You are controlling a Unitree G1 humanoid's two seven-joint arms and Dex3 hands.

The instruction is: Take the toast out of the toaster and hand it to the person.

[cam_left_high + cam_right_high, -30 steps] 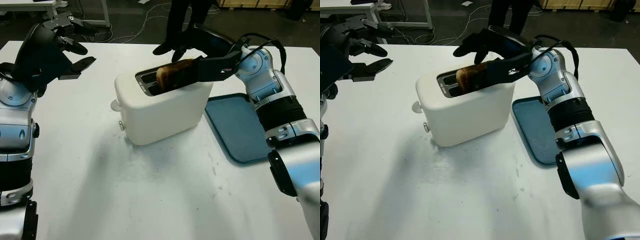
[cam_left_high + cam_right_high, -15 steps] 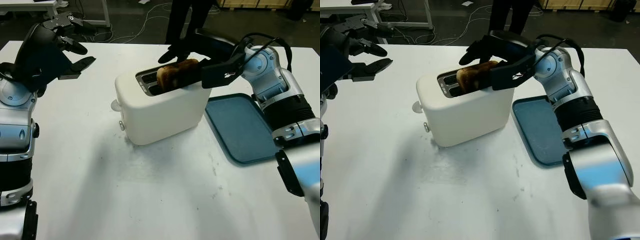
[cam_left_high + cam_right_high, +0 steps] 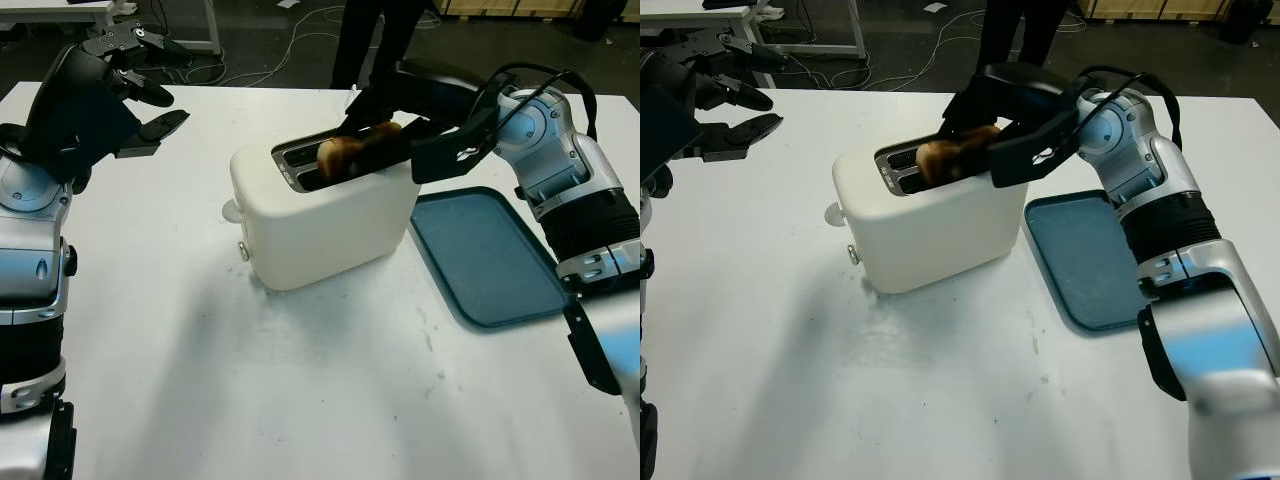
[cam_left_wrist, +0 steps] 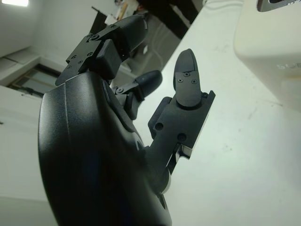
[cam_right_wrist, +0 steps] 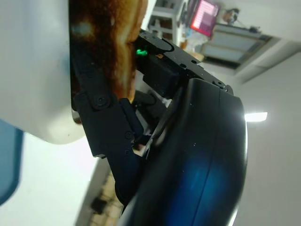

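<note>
Idleness marks the left hand (image 3: 125, 75): it hangs open and holds nothing, raised above the far left corner of the table (image 3: 300, 400), well apart from everything else, just where it hung a second ago.

Next comes the white toaster (image 3: 320, 220), standing mid-table with its two slots on top. It has not shifted. The toast (image 3: 345, 155), browned and dark at the edges, stands up out of the slot nearer the robot, its lower part down inside the toaster.

Over it is the right hand (image 3: 385, 125), and here lies the change. A second ago its fingers reached across the toaster top from the right, with the slice only alongside them; since then the forearm has swung further right and the hand is settling around the slice. The wrist view shows a black finger (image 5: 101, 125) pressed against the browned face, so I judge the hand still closing on the toast. The slice sits about as high as before, so the lift looks not yet begun.

To the right lies the blue tray (image 3: 490, 260), bare. Behind the toaster, beyond the far table edge, stands the person (image 3: 375, 35), only dark legs visible, ready for the handover.
</note>
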